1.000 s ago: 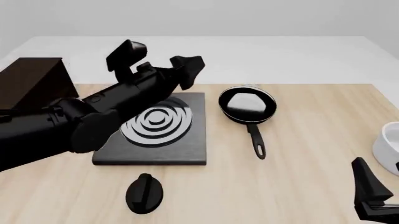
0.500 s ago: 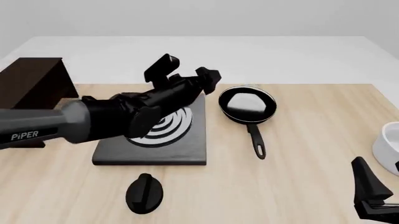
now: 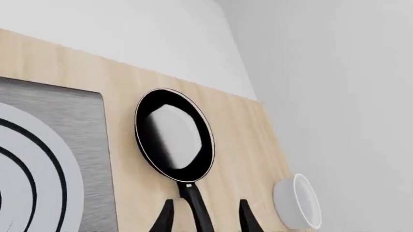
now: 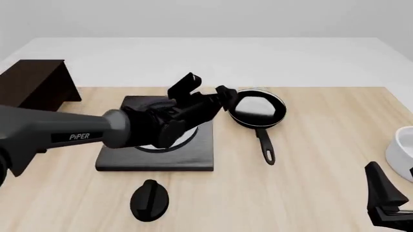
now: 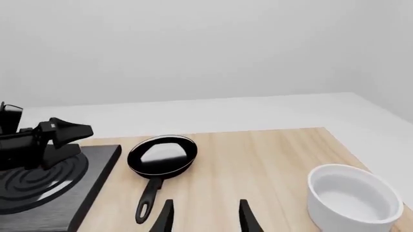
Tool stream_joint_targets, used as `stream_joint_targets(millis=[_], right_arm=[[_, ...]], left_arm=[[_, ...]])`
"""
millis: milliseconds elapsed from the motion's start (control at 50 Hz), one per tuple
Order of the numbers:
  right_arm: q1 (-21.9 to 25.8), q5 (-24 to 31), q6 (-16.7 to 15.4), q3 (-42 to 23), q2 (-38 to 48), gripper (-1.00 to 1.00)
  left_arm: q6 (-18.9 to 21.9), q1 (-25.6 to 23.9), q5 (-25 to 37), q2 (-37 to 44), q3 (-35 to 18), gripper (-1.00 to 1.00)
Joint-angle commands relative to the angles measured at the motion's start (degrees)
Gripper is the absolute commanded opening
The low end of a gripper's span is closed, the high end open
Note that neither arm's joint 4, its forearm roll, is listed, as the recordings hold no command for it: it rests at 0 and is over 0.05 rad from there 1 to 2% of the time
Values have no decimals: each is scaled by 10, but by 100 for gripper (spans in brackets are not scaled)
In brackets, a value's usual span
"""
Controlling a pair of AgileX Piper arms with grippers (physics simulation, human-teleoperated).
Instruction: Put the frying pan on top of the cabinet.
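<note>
The frying pan point(image 4: 257, 108) rests on the wooden table just right of the stove plate, its long handle point(image 4: 266, 147) pointing toward the near edge. At the far left stands the dark brown cabinet point(image 4: 34, 86), its flat top bare. My left gripper point(image 4: 210, 90) hovers open over the stove plate's far right corner, close beside the pan's left rim. In the left wrist view the pan point(image 3: 174, 135) lies ahead, and its handle shows between the fingers of the gripper point(image 3: 205, 220). My right gripper point(image 5: 205, 217) is open and holds nothing, low at the near right point(image 4: 382, 199).
A black square stove plate point(image 4: 193, 155) with silver rings lies at the table's middle, partly under my left arm. A black knob point(image 4: 150, 198) stands in front of it. A white bowl point(image 5: 351, 198) sits at the right edge, near my right gripper.
My left arm has swung right and lower across the stove plate, bringing its gripper next to the pan. The pan and the right arm have not moved.
</note>
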Motion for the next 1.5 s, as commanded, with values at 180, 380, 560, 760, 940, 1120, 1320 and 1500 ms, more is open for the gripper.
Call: stream_joint_targets(millis=[180, 380, 560, 760, 940, 1120, 1320, 1500], right_arm=[[-2, -3, 5, 0, 2, 100], [-1, -7, 7, 0, 7, 100], [1, -13, 3, 0, 15, 100], [0, -8, 4, 0, 10, 100], [1, -2, 2, 0, 5, 100], [2, -11, 2, 0, 14, 100], [2, -25, 5, 0, 29, 100], [-1, -23, 10, 0, 28, 100]], left_arm=[[-30, -13, 0, 62, -30, 100], [-44, -14, -2, 87, -44, 100], [-54, -16, -5, 101, -50, 100], [-76, -27, -16, 112, -48, 100], [-91, -41, -25, 113, -42, 100], [-114, -55, -42, 124, -35, 100], [-121, -58, -43, 136, -45, 100], [-118, -54, -35, 150, -63, 100]])
